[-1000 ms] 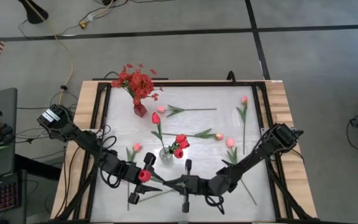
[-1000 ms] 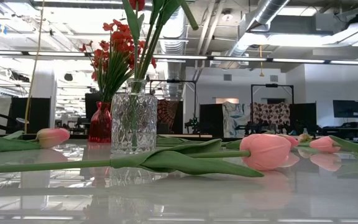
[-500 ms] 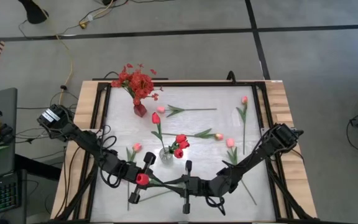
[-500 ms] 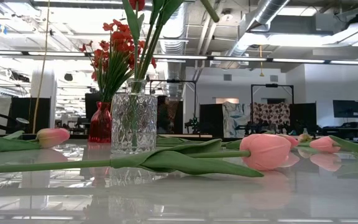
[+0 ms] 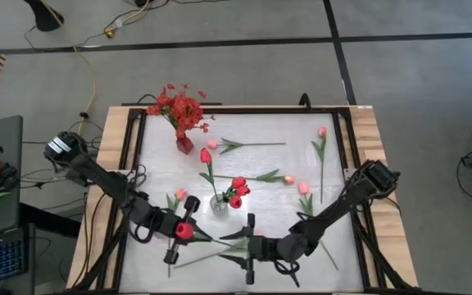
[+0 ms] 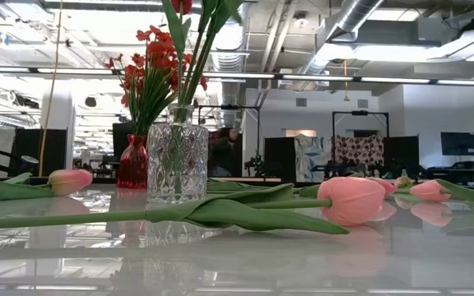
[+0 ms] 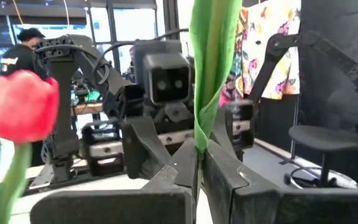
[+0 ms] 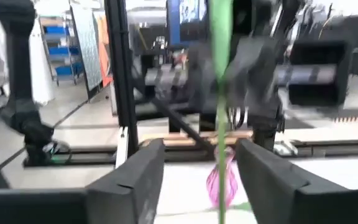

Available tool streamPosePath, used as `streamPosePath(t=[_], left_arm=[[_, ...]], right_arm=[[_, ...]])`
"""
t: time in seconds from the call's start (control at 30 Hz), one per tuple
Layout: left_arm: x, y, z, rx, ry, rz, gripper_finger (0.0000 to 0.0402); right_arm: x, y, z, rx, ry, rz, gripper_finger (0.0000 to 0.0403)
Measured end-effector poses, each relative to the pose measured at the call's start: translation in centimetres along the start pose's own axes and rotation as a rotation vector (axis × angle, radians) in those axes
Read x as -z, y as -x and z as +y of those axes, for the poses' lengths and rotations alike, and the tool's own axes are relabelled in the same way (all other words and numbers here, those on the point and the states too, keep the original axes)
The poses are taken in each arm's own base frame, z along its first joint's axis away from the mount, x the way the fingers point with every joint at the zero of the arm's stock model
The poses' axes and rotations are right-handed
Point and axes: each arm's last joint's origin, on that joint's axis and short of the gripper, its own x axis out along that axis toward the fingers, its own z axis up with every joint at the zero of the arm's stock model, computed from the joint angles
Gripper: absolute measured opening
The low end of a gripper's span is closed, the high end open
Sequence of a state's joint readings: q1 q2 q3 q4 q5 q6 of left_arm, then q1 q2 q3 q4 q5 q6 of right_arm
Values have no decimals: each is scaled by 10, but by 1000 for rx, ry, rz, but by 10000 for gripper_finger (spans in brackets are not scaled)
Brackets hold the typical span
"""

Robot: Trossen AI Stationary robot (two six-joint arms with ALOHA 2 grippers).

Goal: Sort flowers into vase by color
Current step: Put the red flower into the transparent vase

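The left end effector, near the bench's front edge, is clamped on a red tulip's stem. The right end effector, beside it, stands open around that stem. Pink tulips lie across the white bench; a clear vase stands at its centre, a red vase towards the far left corner. Behind is an open workshop.

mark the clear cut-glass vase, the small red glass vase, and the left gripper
clear cut-glass vase (image 6: pixel 177 156), low view, on its patterned wall.
small red glass vase (image 6: pixel 133 165), low view, on its belly.
left gripper (image 7: pixel 197 163), left wrist view, between its fingertips, shut on a green flower stem (image 7: pixel 211 68).
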State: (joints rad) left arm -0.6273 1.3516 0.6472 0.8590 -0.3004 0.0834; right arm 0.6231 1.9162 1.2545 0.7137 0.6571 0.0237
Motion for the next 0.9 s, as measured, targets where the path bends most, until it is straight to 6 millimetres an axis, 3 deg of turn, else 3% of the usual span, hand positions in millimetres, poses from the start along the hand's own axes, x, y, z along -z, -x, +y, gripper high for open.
streamPosePath(t=[0.13,0.43,0.67,0.9], left_arm=[[-20,16,6,3,39,28,2],[-56,57,23,-19,108,59,2],[-65,81,35,-142,116,112,2],[-61,87,44,-313,36,169,2]], right_arm=[[-3,7,0,-4,-30,95,256],[0,26,4,-1,-102,265,258],[10,34,8,18,-160,351,258],[14,32,2,48,-154,392,258]])
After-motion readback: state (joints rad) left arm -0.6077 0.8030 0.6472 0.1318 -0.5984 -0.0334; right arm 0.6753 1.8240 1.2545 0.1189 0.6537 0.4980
